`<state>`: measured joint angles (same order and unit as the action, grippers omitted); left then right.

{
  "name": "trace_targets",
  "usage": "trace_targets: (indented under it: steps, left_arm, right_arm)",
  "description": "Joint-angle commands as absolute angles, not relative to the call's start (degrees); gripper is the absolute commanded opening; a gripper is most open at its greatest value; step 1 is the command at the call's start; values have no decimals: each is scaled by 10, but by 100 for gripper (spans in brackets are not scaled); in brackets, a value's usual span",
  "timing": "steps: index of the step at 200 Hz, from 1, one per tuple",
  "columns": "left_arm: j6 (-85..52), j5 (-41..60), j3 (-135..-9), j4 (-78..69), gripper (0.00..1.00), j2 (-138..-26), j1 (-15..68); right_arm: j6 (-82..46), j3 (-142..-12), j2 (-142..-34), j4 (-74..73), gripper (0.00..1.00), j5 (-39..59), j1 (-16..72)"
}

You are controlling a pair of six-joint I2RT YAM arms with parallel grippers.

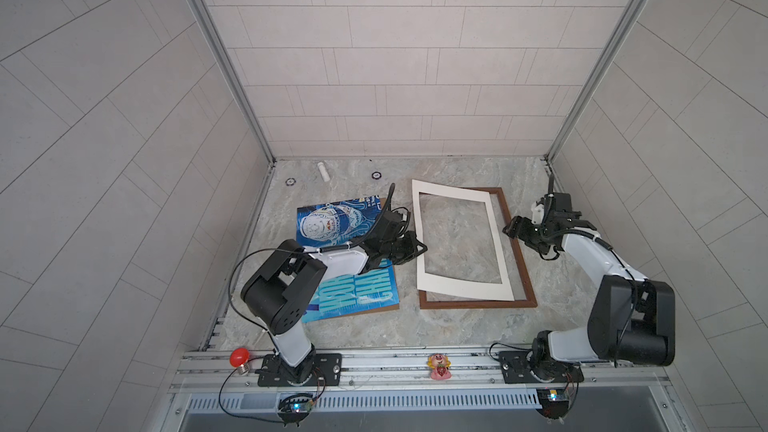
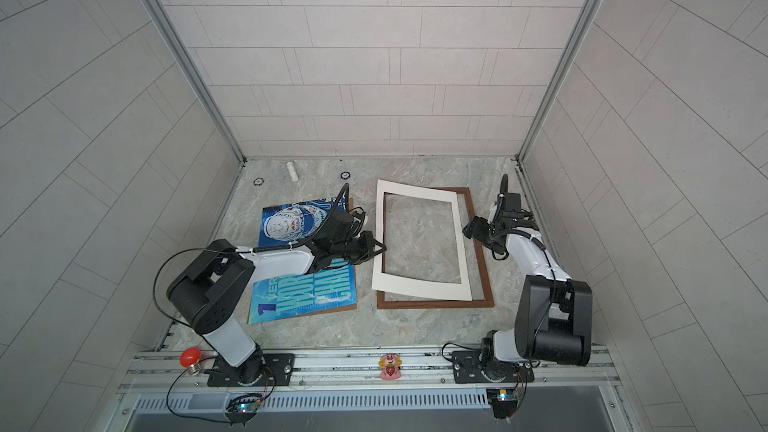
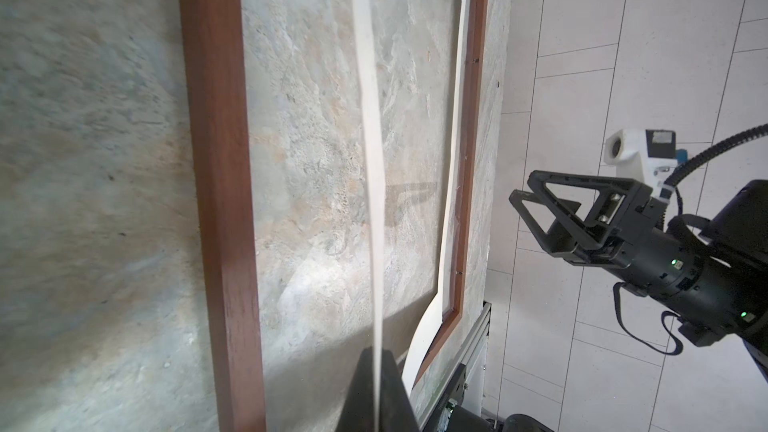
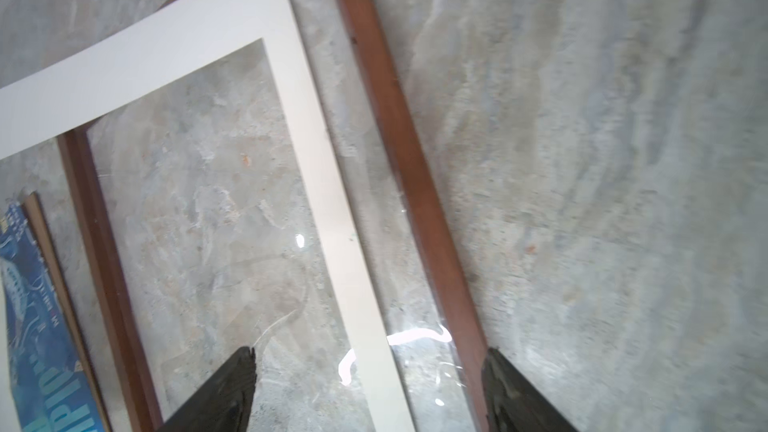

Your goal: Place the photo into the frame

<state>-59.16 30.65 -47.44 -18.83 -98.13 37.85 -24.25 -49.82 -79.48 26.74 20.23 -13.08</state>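
Desk [image 1: 457, 328]: glossy grey-green marble-look top. Booth around it has pale tile-pattern wall panels on three sides and aluminium posts in the back corners. A slotted aluminium rail [image 1: 395, 361] along the front carries both arm bases. On the rail: red bulb [image 1: 240, 357], pink figurine [image 1: 439, 365]. Back left of the desk: small white tube [image 1: 323, 171] and two small round discs [image 1: 289, 181], well apart from the rest.

The photo [image 1: 328, 222] lies face up on the left half of the desk, on a brown backing board [image 4: 50, 251], outside the frame, with the left arm crossing over it. The frame [image 1: 517, 251] lies flat on the right half, just beside the photo. A clear sheet [image 4: 415, 338] in it shows glare. A cream mat [image 1: 453, 288] sits skewed on the frame.

Left pincer [image 1: 417, 249] is closed on the mat's left strip. The left wrist view shows that strip edge-on, running into the fingers [image 3: 361, 388] and raised off the frame rail. Right pincer [image 1: 513, 228] is wide. The frame's right rail and the mat's right strip show between its fingers [image 4: 232, 388]; cannot tell if it touches them.

Writing on the photo in a top view: a big "1", "VER", then block letters "WOR" and "CHAM" before the arm covers the rest. Helmet logos are too small to read.
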Motion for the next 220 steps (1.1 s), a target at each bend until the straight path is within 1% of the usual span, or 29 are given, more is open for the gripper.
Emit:
trace_targets:
  steps: [1, 31, 66, 125, 153, 220]
  left_arm:
    - [-598, 272, -468, -239, 4, -993, 386]
    - [-595, 275, -476, -247, 4, -1013, 387]
    - [-593, 281, -475, -255, 4, -1027, 390]
    - [-587, 296, -491, -246, 5, -1071, 404]
    - [-582, 284, -494, -237, 6, -1078, 416]
    - [-571, 287, -527, -206, 11, -1104, 422]
  right_arm:
    - [-268, -473, -799, 255, 82, 193, -159]
    - [-270, -464, -831, 248, 83, 219, -167]
    - [-271, -438, -830, 228, 84, 220, -167]
    - [-277, -423, -825, 226, 84, 272, -168]
    - [-268, -421, -791, 242, 87, 244, -170]
    - [-278, -403, -820, 214, 87, 282, -173]
